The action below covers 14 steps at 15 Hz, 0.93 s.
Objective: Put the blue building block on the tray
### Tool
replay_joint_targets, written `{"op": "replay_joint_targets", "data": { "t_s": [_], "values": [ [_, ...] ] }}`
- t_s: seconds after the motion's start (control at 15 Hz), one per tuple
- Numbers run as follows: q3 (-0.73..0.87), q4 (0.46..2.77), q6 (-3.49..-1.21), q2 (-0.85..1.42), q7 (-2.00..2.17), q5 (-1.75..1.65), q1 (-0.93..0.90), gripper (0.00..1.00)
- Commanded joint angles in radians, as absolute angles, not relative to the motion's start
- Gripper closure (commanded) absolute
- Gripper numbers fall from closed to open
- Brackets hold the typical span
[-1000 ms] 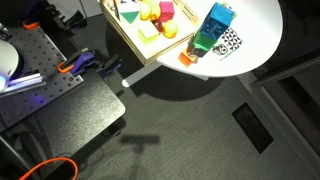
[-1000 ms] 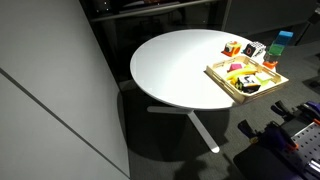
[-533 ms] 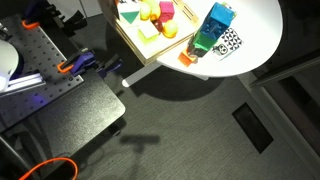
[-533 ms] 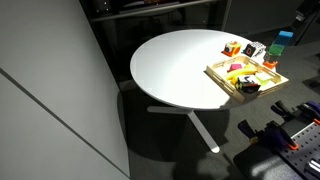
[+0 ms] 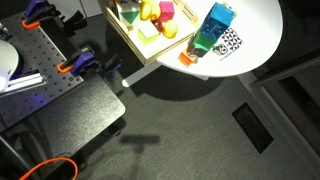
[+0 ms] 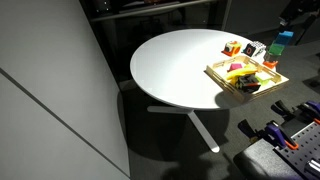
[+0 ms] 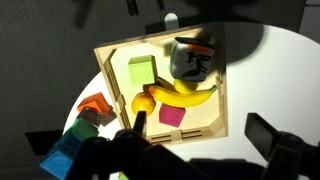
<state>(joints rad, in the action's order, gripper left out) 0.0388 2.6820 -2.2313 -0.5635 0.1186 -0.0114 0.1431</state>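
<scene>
The blue building block point(image 5: 220, 17) stands on a green-teal block point(image 5: 205, 40) on the round white table, just outside the light wooden tray point(image 5: 128, 42). It also shows in an exterior view point(image 6: 286, 38), beyond the tray point(image 6: 222, 80), and at the lower left of the wrist view point(image 7: 60, 160). In the wrist view my gripper point(image 7: 205, 135) is open and empty, hovering over the tray's near rim point(image 7: 190, 132). The block lies off to its left.
The tray holds a banana point(image 7: 180, 93), a lime block point(image 7: 142, 70), a pink block point(image 7: 172, 115), a yellow fruit point(image 7: 143, 102) and a dark object point(image 7: 192, 58). A black-and-white cube point(image 5: 230, 42) and an orange piece point(image 5: 188, 58) sit near the stacked blocks.
My arm has come into view at the top right of an exterior view, nearer the tray. The blocks and tray have not moved.
</scene>
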Motion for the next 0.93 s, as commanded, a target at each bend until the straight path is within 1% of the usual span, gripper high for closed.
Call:
{"op": "replay_joint_targets", "data": {
  "t_s": [0.0, 0.4, 0.87],
  "values": [
    [0.053, 2.584, -2.245, -0.437, 0.139, -0.036, 0.171, 0.00],
    [0.081, 2.472, -2.245, -0.293, 0.137, -0.055, 0.193, 0.00],
    [0.145, 2.378, -2.238, -0.184, 0.061, -0.074, 0.194, 0.00]
  ]
}}
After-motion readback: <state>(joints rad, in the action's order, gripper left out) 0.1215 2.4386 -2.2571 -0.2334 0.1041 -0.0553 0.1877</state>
